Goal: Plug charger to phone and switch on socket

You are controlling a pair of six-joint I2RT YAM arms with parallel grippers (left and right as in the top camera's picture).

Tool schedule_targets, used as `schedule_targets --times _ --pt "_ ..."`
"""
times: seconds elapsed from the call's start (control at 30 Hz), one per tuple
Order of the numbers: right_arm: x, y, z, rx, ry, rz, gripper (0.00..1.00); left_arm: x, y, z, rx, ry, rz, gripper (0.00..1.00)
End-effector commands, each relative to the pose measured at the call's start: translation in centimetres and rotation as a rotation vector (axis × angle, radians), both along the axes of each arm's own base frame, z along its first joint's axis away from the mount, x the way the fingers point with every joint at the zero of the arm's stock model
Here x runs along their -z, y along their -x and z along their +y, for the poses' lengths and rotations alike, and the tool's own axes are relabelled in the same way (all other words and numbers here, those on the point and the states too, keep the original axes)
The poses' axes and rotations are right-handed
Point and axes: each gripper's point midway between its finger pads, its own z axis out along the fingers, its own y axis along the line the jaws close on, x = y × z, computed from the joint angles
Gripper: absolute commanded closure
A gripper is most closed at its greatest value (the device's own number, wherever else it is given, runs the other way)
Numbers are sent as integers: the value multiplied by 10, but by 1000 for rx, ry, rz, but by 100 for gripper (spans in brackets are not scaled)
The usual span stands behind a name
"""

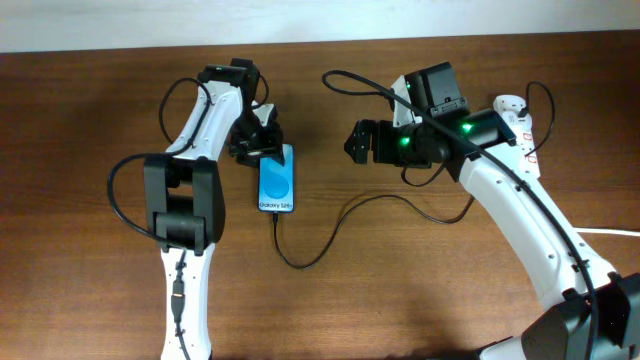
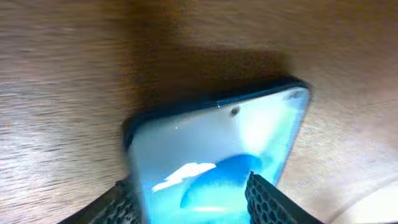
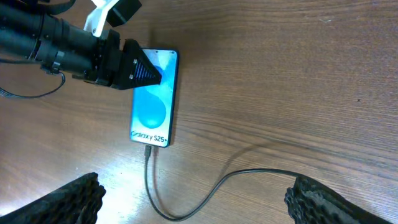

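The phone (image 1: 277, 182) lies flat on the wooden table, blue screen up with "Galaxy S25" text. It also shows in the left wrist view (image 2: 217, 130) and the right wrist view (image 3: 152, 106). My left gripper (image 1: 262, 150) (image 2: 196, 205) is opening at the phone's top end, one finger on each side. The black charger cable (image 1: 330, 235) (image 3: 249, 174) loops across the table. Its plug tip (image 3: 148, 151) meets the phone's bottom edge. My right gripper (image 1: 358, 140) (image 3: 199, 202) is wide open and empty, hovering above the cable to the right of the phone. The white socket strip (image 1: 518, 112) lies at the back right, partly hidden by the right arm.
The strip's thick white cord (image 1: 605, 232) runs off the right edge. A pale wall borders the far side of the table (image 1: 90, 300).
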Motion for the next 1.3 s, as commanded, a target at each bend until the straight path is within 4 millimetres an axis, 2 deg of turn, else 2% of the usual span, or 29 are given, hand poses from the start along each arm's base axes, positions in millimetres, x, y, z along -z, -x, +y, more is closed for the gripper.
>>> schedule_targets --times 0.0,0.13,0.17,0.2,0.27,0.33,0.47,0.53,0.57,0.6,0.63,0.67,0.7,0.73,0.77,0.8,0.83,0.9,0.93,0.97,1.0,1.07,1.13,1.23,1.27 --pt "-9 -4 -2 14 0 -22 1 6 -4 23 -7 -123 -16 41" --pt "-8 -3 -2 14 1 -19 1 7 -6 30 -3 -165 -27 41" --pt "-8 -3 -2 14 1 -19 1 4 -7 30 -4 -165 -32 35" --pt "-8 -2 -3 14 3 -16 1 -3 -11 29 -4 -163 -44 34" --pt "-8 -2 -3 11 4 -17 1 -52 -33 26 -13 -146 -140 34" --pt "-9 -1 -3 4 6 -20 1 -122 -52 22 -26 -119 -292 33" --pt "-34 4 -4 -39 4 -103 1 -228 -57 30 -64 -72 -555 27" --pt "-62 12 -10 -60 26 -173 1 -271 -48 31 -72 -54 -655 26" --pt "-71 15 -16 -44 44 -192 1 -285 -43 32 -74 -49 -683 26" --pt "-80 18 -23 -21 68 -220 1 -308 -34 33 -72 -42 -732 26" --pt "-86 20 -27 -9 80 -238 1 -325 -26 35 -73 -35 -769 18" --pt "-94 23 -29 -23 89 -273 2 -351 -12 34 -73 -11 -821 14" --pt "-96 25 -30 -23 88 -274 1 -364 -4 34 -73 1 -850 13" --pt "-95 26 -30 -23 89 -271 1 -382 7 36 -75 8 -886 5" --pt "-95 26 -30 -23 90 -271 1 -391 16 37 -76 10 -901 0" --pt "-95 26 -30 -23 90 -271 1 -397 28 39 -76 10 -899 0" --pt "-95 26 -30 -23 90 -271 1 -399 38 41 -78 0 -886 0" --pt "-95 26 -30 -23 89 -271 1 -389 56 55 -93 -71 -826 2" --pt "-95 26 -30 -23 90 -271 1 -378 67 65 -101 -128 -776 3" --pt "-96 26 -30 -24 90 -273 1 -365 74 74 -131 -175 -723 9" --pt "-96 26 -30 -24 90 -273 1 -349 80 81 -176 -212 -663 9" --pt "-96 26 -30 -44 102 -284 1 -328 79 85 -204 -240 -621 9" --pt "-94 23 -36 -20 134 -289 1 -297 71 82 -199 -239 -619 9" --pt "-93 20 -42 2 165 -294 1 -228 64 73 -187 -219 -677 8" --pt "-93 20 -42 2 165 -294 1 -213 63 73 -189 -215 -691 8"
